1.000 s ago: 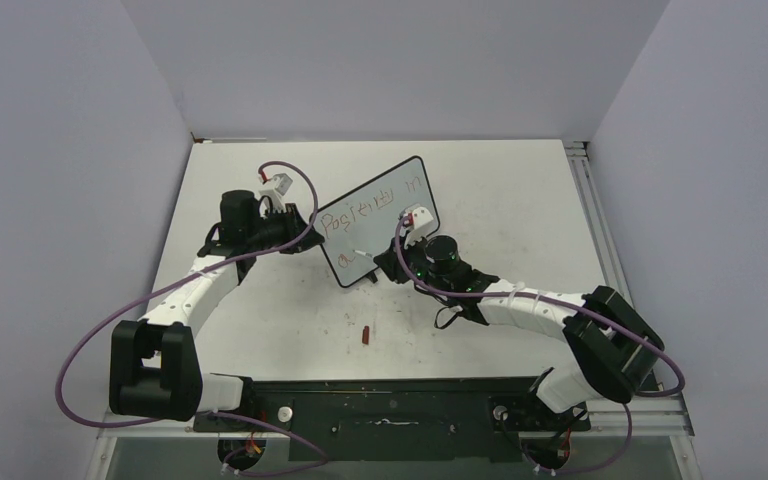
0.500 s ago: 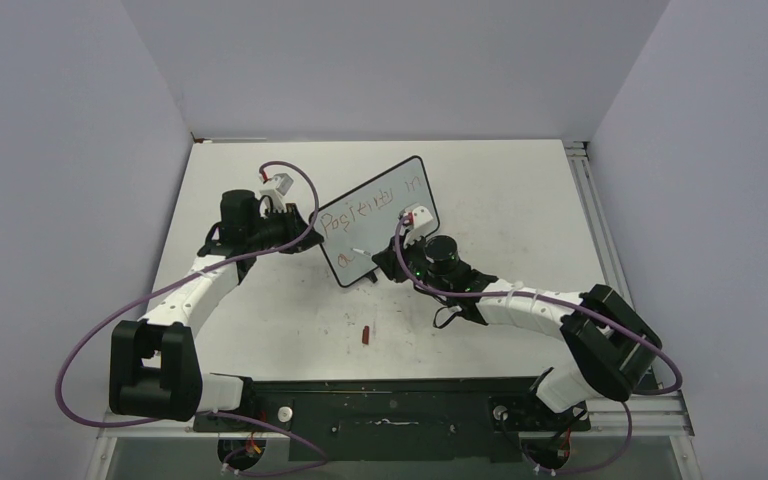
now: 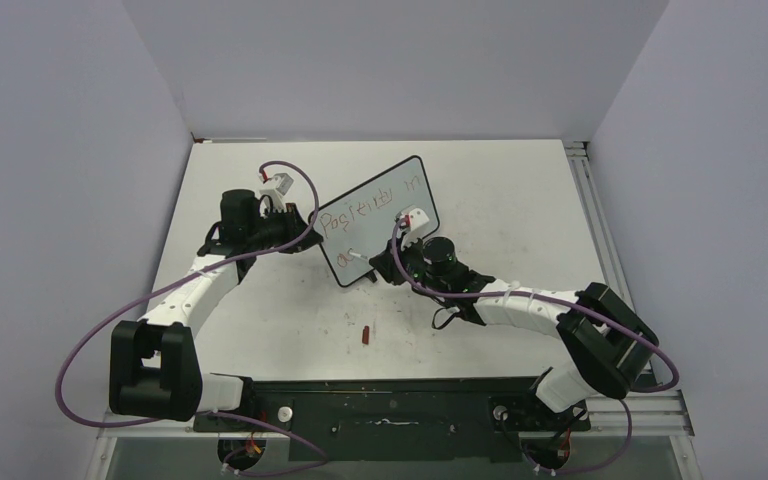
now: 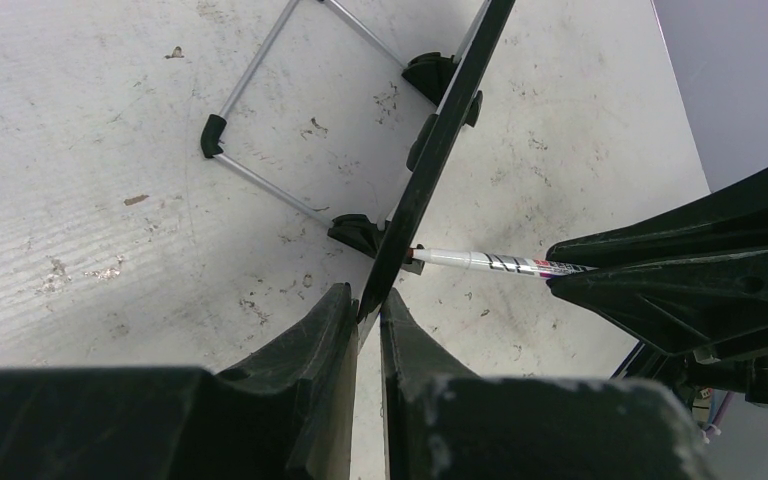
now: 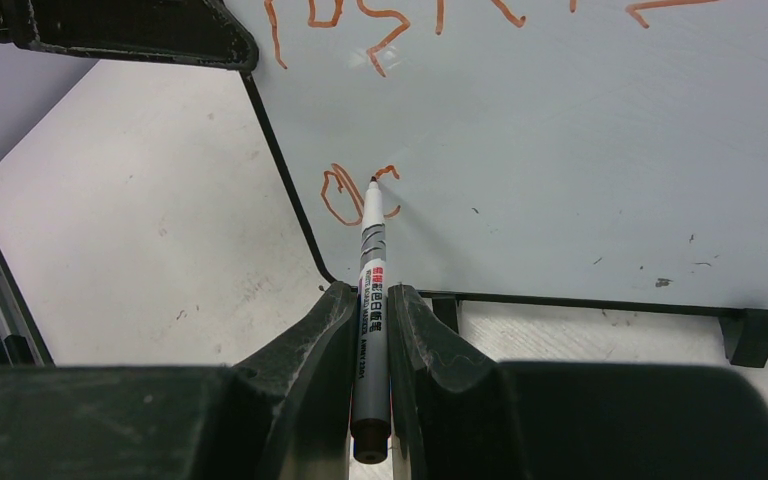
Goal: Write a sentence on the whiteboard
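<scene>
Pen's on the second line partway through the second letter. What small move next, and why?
Probably move the marker tip down and round to finish the "c": only its top is drawn so far, the right gripper grips the marker, the left gripper clamps the board's edge.

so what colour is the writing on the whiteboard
The writing is orange-red, clearest in the right wrist view.

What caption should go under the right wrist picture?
Right arm's fingers pinch a marker, tip at the sentence's unfinished second line on the whiteboard.
</scene>
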